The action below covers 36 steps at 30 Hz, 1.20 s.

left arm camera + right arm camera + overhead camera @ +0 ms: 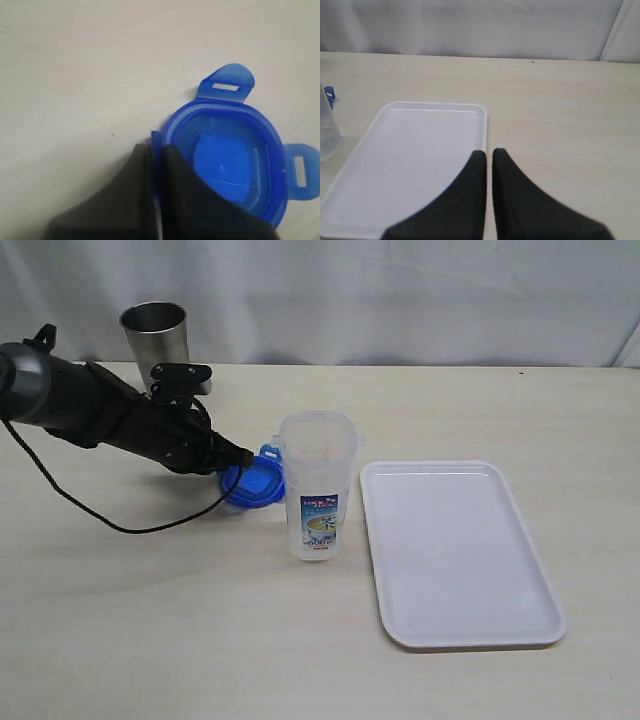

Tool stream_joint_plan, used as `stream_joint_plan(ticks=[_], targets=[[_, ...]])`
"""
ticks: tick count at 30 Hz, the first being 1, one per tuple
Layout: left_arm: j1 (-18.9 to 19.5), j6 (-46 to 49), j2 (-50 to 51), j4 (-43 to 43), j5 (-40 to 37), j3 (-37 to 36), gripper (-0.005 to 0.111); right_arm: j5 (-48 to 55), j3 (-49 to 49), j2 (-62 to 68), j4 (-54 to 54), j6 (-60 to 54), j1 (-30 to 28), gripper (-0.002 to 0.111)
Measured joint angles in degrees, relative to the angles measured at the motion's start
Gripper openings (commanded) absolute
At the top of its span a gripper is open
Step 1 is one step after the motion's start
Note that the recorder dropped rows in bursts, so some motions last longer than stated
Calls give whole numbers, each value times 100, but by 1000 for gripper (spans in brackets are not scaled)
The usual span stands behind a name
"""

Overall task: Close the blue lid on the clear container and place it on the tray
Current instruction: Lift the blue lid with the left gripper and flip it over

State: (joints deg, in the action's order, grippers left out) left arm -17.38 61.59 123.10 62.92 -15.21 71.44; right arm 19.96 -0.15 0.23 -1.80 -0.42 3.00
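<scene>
Left claw [155,150]: pressed together on the rim of the blue lid [225,160], with a thin edge of blue showing between the fingers. The lid lies flat on the bench [150,640], on the side of the clear container [318,490] away from the tray [460,620]. Whether lid and container touch cannot be told.

An edge pinch suits a flat lid. It leaves the snap flaps free and should allow the lid to be lifted over the open mouth.

Container: upright, uncapped, on the bench just beside the tray, not on it.

Right claw [489,152]: pressed together, holding nothing, hanging over one end of the tray, away from the lid.

Judgement: lid pickup in hand; closing and placement not yet done.
</scene>
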Motion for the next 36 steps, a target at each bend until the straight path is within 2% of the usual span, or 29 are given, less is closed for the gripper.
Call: stream_joint_plan(ticks=[20, 26, 32, 36], targets=[[0, 0, -1580, -1167, -335, 0, 0, 0, 0, 0, 0, 0, 0, 5], [-18, 0, -2136, -1901, 149, -10, 0, 0, 0, 0, 0, 0, 0, 5], [-537, 0, -2366, -2673, 1003, -10, 0, 0, 0, 0, 0, 0, 0, 5], [-767, 0, -2366, -2884, 1318, -10, 0, 0, 0, 0, 0, 0, 0, 5]])
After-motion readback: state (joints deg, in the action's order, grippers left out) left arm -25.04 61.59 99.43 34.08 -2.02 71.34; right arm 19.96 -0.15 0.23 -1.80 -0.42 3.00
